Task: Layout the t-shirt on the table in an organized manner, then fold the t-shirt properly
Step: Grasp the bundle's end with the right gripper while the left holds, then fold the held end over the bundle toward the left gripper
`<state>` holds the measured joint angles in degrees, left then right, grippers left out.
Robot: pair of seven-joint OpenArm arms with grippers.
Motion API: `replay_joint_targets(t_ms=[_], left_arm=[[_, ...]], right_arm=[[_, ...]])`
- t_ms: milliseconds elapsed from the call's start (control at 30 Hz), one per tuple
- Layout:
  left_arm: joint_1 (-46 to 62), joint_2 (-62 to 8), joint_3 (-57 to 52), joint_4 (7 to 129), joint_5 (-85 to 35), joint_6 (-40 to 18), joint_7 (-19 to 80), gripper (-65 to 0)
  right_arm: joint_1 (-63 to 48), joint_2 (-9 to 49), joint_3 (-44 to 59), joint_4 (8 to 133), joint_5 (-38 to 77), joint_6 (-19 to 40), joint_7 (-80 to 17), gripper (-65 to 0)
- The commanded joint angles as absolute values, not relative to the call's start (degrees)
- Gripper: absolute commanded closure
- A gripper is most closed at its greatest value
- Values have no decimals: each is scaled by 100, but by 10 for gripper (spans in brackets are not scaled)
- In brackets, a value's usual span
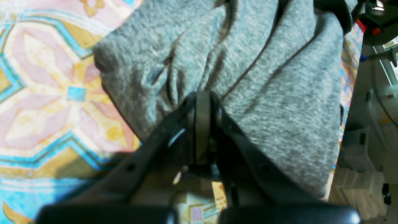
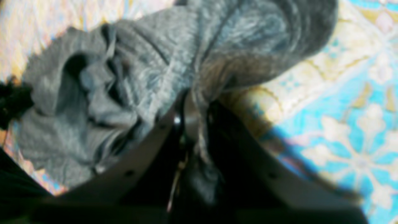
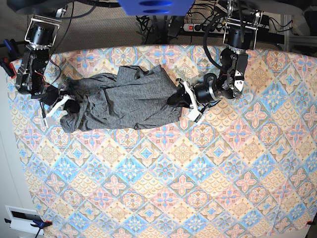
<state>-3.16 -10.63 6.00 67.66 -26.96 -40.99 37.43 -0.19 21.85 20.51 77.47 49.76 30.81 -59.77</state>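
dark heather-grey knit t-shirt (image 3: 124,99), stretched sideways and wrinkled, in the upper left-centre of the base frame, on the wide table (image 3: 198,188) with its blue, pink and cream diamond-tile cloth. pinched at both ends.

right end of the fabric, just right of the frame's centre: black-fingered left gripper (image 3: 179,98) with white trim, jaws pressed fully together on the edge of the cloth. same grip in the left wrist view, at mid-frame: gripper (image 1: 202,96) closed tight, grey knit (image 1: 248,77) bunching into creases right at the tips, patterned cloth (image 1: 46,93) filling the left side of that frame.

left end of the fabric, at the left edge of the base frame: right gripper (image 3: 63,104), clamped nearly shut on a rumpled bunch of the garment. blurred in the right wrist view, yet legible: gripper (image 2: 194,102) at centre, a strip of grey material caught between the closed jaws, crumpled folds (image 2: 93,102) piled to the left, blue and cream tiles (image 2: 342,124) at right.
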Motion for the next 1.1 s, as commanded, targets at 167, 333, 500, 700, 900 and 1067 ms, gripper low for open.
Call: replay_joint_targets(t_ms=[167,333,500,700,900,1067], left_arm=[[-295,-1165,576,6721,-2070,-3732,4242,0],[-303,-1165,576,6721,-2044,-3732,4242,0],[-303,-1165,576,6721,-2035,-3732,4242,0],[-303,-1165,576,6721,-2035,-3723,4242,0],[-295,-1165,576,6721,-2062,-3723,4242,0],[-286,-1165,576,6721,-2070,-3723,4242,0]], right_arm=[[-514,1807,2105,9305,5103,3125,-5912,0],[-936,1473,2053,10343,5103,3116,-5921,0],[-1262,1332,1754,11143,5103,3108,-5921,0],[-1376,1314,936,11222,5112,2325,-5868,0],[-1332,857,347,11196,5077,2264,-5859,0],[-1262,497,312,11187,4453,2264,-5859,0]])
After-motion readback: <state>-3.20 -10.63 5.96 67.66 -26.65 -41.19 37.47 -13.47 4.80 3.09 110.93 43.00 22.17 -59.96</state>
